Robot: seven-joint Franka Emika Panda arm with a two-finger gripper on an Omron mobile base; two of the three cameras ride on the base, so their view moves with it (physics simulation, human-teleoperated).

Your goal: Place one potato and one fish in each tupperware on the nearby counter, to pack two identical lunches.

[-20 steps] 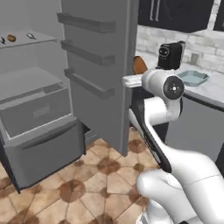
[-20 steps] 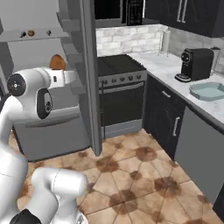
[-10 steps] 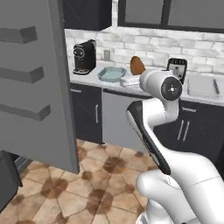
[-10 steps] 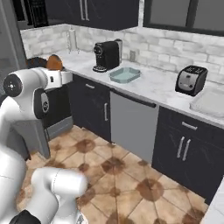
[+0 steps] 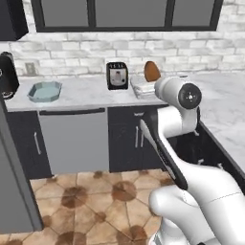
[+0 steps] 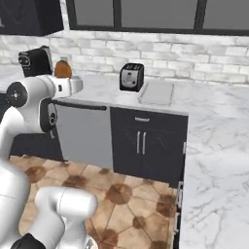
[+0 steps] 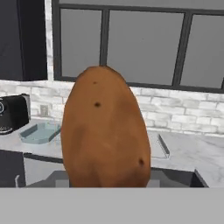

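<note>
A: Judging by its look, the potato (image 7: pixel 105 129) is firm, fairly heavy and rounded, likely to roll; across the middle seems the safest hold.

B: The gripper (image 5: pixel 152 82) is closed around its lower end and holds it upright, raised above the counter (image 5: pixel 86 93). The skin is brown, smooth, with a few dark eyes.

A: The tupperware (image 5: pixel 45 91), pale blue-green and octagonal, sits well apart, beside the coffee machine (image 5: pixel 8 75).
</note>
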